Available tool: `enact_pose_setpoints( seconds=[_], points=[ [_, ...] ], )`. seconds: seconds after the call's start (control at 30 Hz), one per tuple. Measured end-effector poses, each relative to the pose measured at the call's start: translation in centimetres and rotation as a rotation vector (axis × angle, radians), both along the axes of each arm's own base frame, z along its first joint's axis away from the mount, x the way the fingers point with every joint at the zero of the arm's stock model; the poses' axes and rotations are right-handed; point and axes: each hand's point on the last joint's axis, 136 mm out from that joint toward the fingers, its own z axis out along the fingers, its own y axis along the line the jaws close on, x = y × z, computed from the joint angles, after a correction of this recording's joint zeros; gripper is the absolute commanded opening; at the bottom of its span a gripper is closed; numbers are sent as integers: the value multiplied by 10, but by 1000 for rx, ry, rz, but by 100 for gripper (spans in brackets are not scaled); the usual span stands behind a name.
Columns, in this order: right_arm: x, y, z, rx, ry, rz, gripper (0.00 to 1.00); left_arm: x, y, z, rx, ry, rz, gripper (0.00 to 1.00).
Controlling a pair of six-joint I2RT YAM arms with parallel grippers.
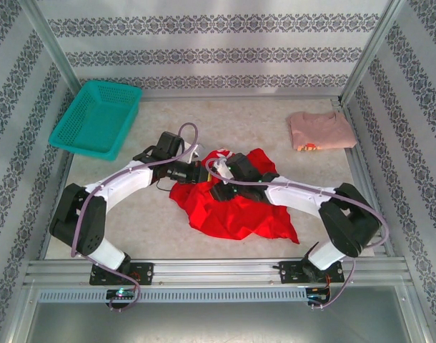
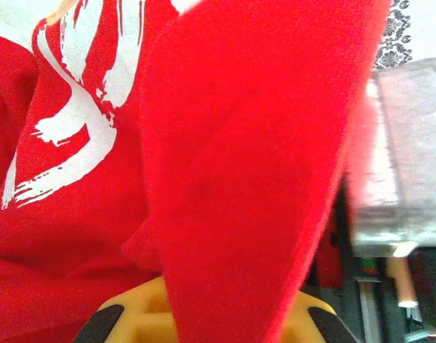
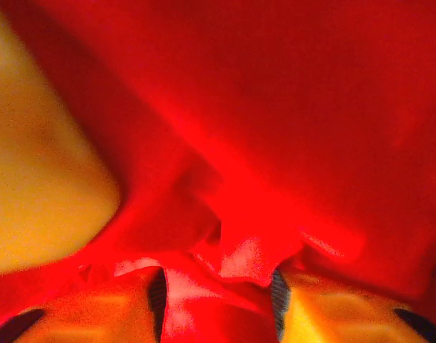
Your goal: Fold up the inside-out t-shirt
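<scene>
The inside-out t-shirt (image 1: pixel 236 207) is a bright red heap in the middle of the table, with a white patch (image 1: pixel 219 153) at its far edge. Both grippers meet at its far left part. My left gripper (image 1: pixel 196 171) is shut on a fold of the red cloth (image 2: pixel 246 179), which rises from between its yellow fingers (image 2: pixel 143 304); white print (image 2: pixel 75 136) shows beside that fold. My right gripper (image 1: pixel 221 182) is sunk in the shirt. Its jaws stand apart, and loose red cloth (image 3: pixel 239 257) is bunched between the ribbed pads (image 3: pixel 156 293). A blurred yellow shape (image 3: pixel 39 179) sits close on its left.
A teal basket (image 1: pixel 96 118) stands at the back left of the table (image 1: pixel 225 121). A folded pale pink shirt (image 1: pixel 319 131) lies at the back right. Patterned walls close in three sides, and a metal rail (image 1: pixel 218 271) runs along the front edge.
</scene>
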Motion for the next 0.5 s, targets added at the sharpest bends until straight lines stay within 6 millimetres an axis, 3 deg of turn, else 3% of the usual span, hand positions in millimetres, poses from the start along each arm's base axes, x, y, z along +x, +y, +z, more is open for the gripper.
enact_pose_setpoints(
  seconds=[0.07,0.23,0.3,0.4,0.5],
  points=[
    [4,2,-3,9,1,-10,0,0,0,1,-1,-1,1,0],
    [7,-2,9,53,13,-15,0,6,15,0,52,-17,57,0],
    [2,-4,30,121,31,1,0,12,26,-3,111,-46,101,11],
    [-3,-7,76,295,70,9,0,22,44,-6,220,-110,170,44],
    [-2,-10,116,470,133,1,0,28,64,-2,348,-202,228,57]
  ],
)
